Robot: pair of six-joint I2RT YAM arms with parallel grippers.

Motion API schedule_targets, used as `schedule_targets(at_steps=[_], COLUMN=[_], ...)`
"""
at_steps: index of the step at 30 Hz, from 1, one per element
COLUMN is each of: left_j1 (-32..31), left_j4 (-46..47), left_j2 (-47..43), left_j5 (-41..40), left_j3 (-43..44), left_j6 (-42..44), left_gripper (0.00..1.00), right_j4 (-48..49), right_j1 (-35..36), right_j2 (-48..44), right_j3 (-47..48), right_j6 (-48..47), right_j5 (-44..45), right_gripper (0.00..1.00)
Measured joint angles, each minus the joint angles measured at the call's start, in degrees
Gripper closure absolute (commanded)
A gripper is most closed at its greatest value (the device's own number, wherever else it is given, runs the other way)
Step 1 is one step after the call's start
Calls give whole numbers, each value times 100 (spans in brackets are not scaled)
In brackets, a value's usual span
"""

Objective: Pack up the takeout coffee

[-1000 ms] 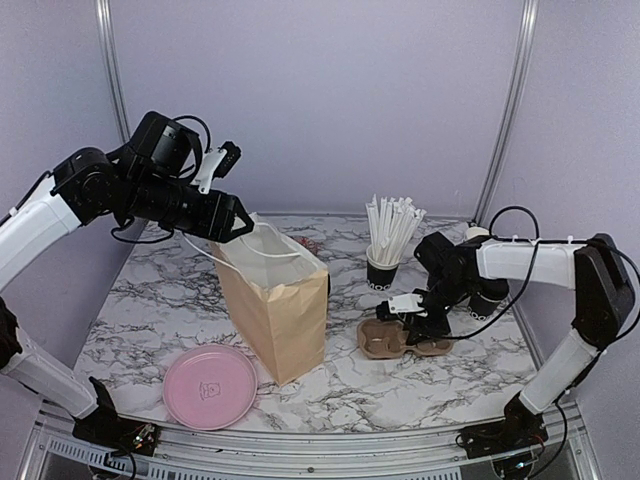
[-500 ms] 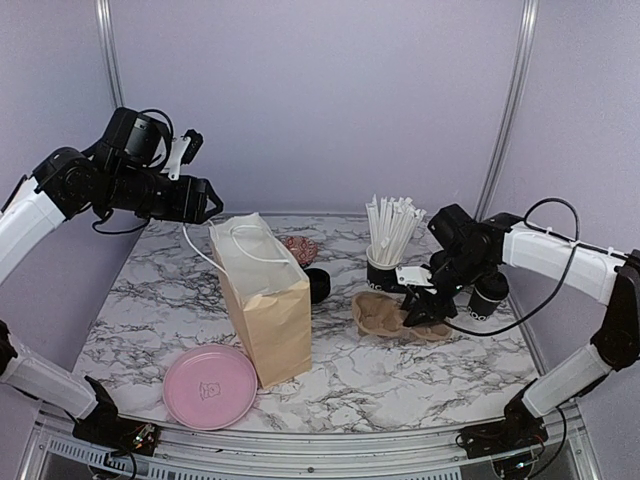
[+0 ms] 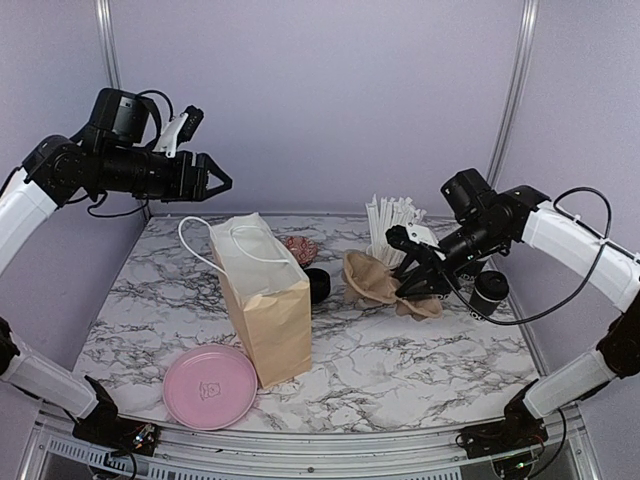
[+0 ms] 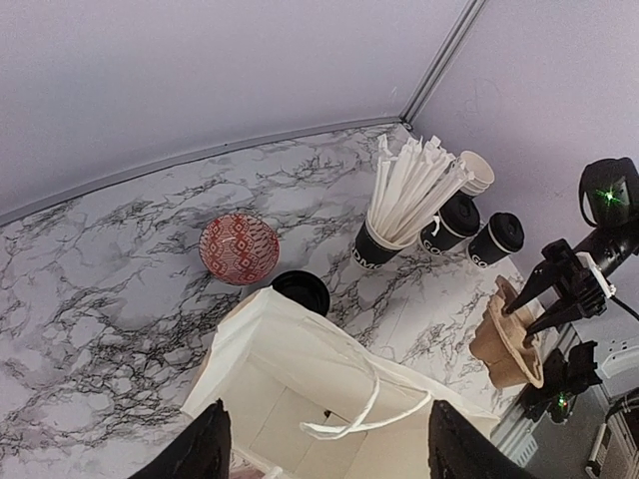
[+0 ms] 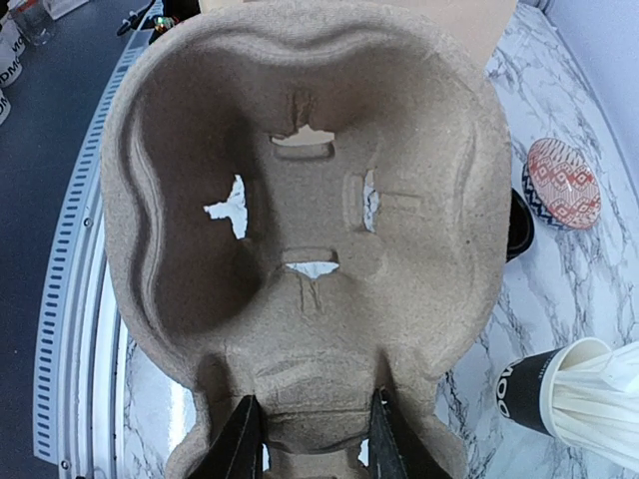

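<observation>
Carrier step under way: right gripper clamps the pulp carrier, tilted mid-air; left gripper hovers over the bag, fingers apart; coffee cups stand at the worktop's far-right corner; next, probably, lift the carrier toward the bag.

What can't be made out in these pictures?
Top view: inside the paper bag, its wall hides the bottom.
Right wrist view: the pulp carrier fills the frame, hiding most of the table.
Left wrist view: lettering on the lidded coffee cups is too small to read.
</observation>
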Motion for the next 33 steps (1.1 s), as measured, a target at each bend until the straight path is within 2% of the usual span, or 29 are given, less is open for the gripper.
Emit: schedule_targets(at_steps=[3,8,12,16,22,28,33], left_j1=[107,925,1469,1521,1515,1515,1397], left_j4=[-17,-136,-136,-50,129,387,531], left_j2=[9,293,863,1296,1333,1261,811], left_j5=[-157,-516,-424,-162,28,282,439], left_j3=[59,328,413,70,-699,-1436,-2293], left_j6=[13,70,122,131,133,111,39], left_gripper=[29,32,34,35,37,38,38], right_j4=[-72,-68,116,466,986,1329,1722], right_j1=[0,9,90,356,918,1198,1261], right_j2=[2,11,39,262,839,1207,1329], right_j3=[282,955,1526,2208,2999,3226,3226], right_j6=[61,278,605,984,1491,1969,2511], right_j5=[-210,-614,-931,-1161,-1388,-1458,-1440], right_gripper=[69,69,69,68,68,68,68])
